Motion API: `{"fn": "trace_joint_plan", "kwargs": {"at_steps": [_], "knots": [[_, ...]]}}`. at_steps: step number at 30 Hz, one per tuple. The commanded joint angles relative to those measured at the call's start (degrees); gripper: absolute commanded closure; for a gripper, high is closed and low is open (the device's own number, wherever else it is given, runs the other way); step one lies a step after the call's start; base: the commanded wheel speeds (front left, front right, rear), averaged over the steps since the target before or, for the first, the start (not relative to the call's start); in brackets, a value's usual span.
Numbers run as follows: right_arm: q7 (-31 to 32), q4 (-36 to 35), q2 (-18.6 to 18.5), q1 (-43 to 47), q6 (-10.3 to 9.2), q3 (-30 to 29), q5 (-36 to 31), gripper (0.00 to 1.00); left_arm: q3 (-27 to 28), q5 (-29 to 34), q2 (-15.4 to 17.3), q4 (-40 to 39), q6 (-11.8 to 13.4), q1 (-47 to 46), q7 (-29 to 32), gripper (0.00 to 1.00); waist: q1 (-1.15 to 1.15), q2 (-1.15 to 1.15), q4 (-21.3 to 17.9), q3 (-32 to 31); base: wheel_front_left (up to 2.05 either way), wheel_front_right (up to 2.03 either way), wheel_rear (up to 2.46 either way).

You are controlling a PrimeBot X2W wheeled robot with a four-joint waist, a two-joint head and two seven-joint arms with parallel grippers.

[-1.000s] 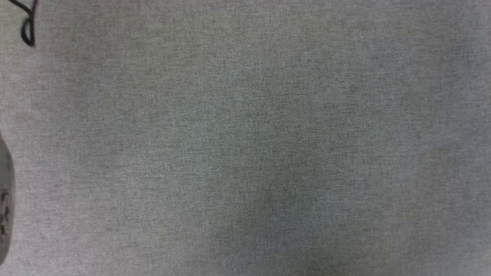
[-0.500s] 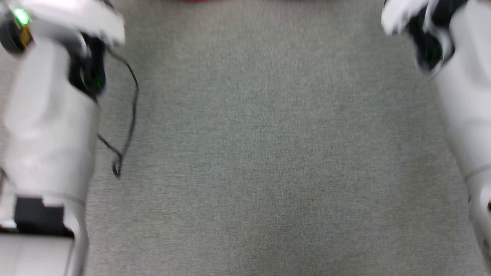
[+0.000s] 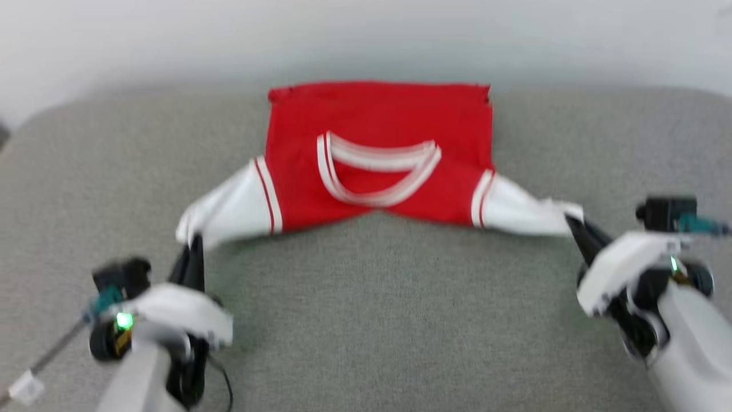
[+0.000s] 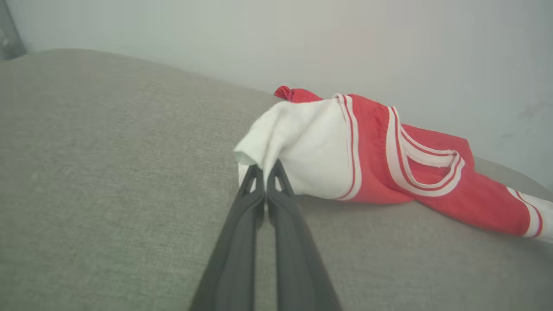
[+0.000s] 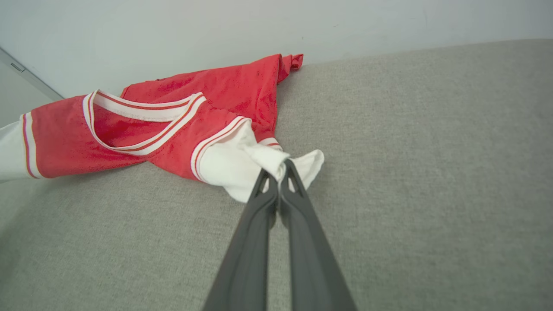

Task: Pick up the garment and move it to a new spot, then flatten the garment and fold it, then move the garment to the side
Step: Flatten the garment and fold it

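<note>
- Garment (image 3: 377,131) — one red T-shirt on the grey padded surface (image 3: 366,332), at its far edge against the pale wall (image 3: 366,34). The hem is toward the wall and the striped neckband (image 3: 377,166) faces the robot.
- Sleeves, two, white with thin red edging: one (image 3: 229,209) is drawn out toward the robot's left, the other (image 3: 520,212) toward its right. Both are pulled off the body at a slant.
- Left gripper (image 3: 194,246): fingers pressed together, pinching the cuff of the left-hand sleeve.
- Right gripper (image 3: 572,223): fingers pressed together, pinching the cuff of the right-hand sleeve.
- Count: one garment, two sleeves, one neckband, two grippers with two dark fingers each.
- Progress, as judged: the shirt is gripped at both cuffs and partly spread — this looks like the flattening step. The body looks fairly smooth and the sleeves are bunched. Folding and the move to the side are not yet done. Whether this is already the new spot cannot be told.
</note>
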Motion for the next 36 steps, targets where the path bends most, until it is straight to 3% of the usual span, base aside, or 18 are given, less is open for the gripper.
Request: {"fn": "trace_joint_plan", "kwargs": {"at_steps": [1,5,10,20,21,22,30,36], "knots": [[0.84,-2.11,-0.82,4.82,-0.03,-1.19,0.63,1.0,-0.34,0.33,-0.1,-1.67,0.71,4.14,-0.1,1.0,0.02,0.0,0.68,-5.18,0.0,0.0,0.0],[3.51,-8.55,-1.73,16.47,-0.03,-5.64,0.05,1.0,-0.9,0.56,0.58,-6.9,2.97,14.23,1.16,1.0,0.02,0.0,0.91,-8.22,0.0,0.0,0.0],[9.1,-17.82,0.04,30.93,-0.03,-13.64,-2.84,1.0,-1.02,0.45,1.74,-15.53,6.51,24.41,4.44,1.0,0.02,0.0,1.92,-9.9,0.0,0.0,0.0],[23.49,-38.0,10.05,51.47,-0.03,-26.08,-15.06,1.0,-0.58,0.22,3.04,-28.08,12.16,36.27,8.85,1.0,0.02,0.0,2.82,-10.37,0.0,0.0,0.0],[24.39,-39.25,10.68,52.2,-0.03,-26.73,-16.12,0.66,-0.67,0.41,3.13,-28.71,12.43,36.59,8.92,1.0,0.02,0.0,2.87,-10.34,0.0,0.0,0.0],[25.21,-40.25,11.25,52.64,-0.03,-27.32,-16.74,0.0,-0.82,0.55,3.1,-29.35,12.62,36.62,8.84,1.0,0.02,0.0,2.94,-10.27,0.0,0.0,0.0],[22.94,-44.54,13.47,46.05,-0.03,-31.8,-18.51,0.0,-2.4,2.53,3.07,-32.53,12.36,33.54,7.58,1.0,0.02,0.0,3.73,-9.1,0.0,0.0,0.0],[20.03,-37.19,13.62,29.81,-0.03,-35.88,-18.82,0.0,-3.49,4.1,2.9,-37.08,12.69,30.4,7.19,1.0,0.02,0.0,5.08,-5.04,0.0,0.0,0.0]]}}
